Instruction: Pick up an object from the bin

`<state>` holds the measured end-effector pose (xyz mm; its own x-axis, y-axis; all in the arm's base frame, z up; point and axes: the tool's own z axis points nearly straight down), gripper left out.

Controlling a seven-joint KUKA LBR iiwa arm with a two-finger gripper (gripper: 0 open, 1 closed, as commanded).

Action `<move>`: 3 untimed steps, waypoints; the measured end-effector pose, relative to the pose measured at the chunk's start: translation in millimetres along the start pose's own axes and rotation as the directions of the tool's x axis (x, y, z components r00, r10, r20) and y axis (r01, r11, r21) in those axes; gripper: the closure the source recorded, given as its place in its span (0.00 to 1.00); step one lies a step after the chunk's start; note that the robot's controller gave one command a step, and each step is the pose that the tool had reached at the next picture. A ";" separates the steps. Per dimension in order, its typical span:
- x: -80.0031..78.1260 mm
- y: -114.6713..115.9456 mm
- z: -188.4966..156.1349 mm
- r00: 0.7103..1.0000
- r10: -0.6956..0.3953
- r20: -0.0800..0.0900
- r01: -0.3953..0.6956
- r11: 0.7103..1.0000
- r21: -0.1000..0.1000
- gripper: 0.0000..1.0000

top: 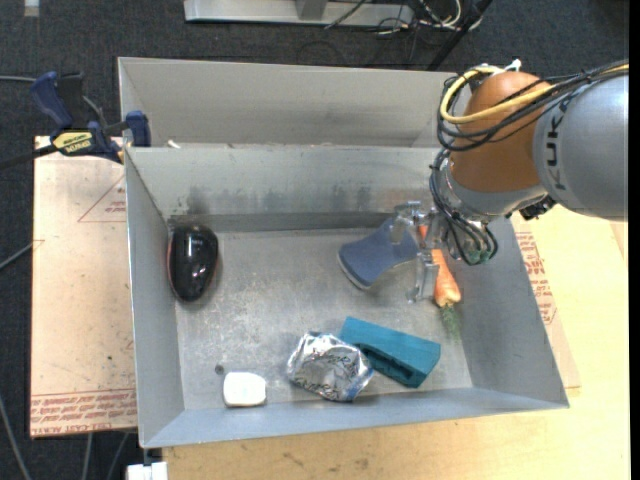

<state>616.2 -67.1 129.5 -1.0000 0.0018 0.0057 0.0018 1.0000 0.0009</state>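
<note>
My gripper (412, 251) hangs low at the right of the bin's middle, open, one finger toward the back wall and the other toward the front. The right end of a blue-grey rounded flat thing (368, 256) reaches in between the fingers; its left end rests on the floor. Just to the gripper's right, an orange toy carrot (447, 282) with a green tip lies by the right wall. A teal block (392, 349) lies in front of the gripper.
A crumpled foil ball (325, 367) touches the teal block's left end. A white pebble-like lump (244, 389) sits at the front left, and a black computer mouse (193, 261) by the left wall. The arm with its orange cover overhangs the right rear corner.
</note>
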 end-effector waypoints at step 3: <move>-19.1 0.7 54.2 0.981 0.194 0.022 -0.194 0.981 -0.005 1.00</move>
<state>635.0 -66.4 75.2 -0.9805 0.1958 -0.0162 0.1957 0.9806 0.0050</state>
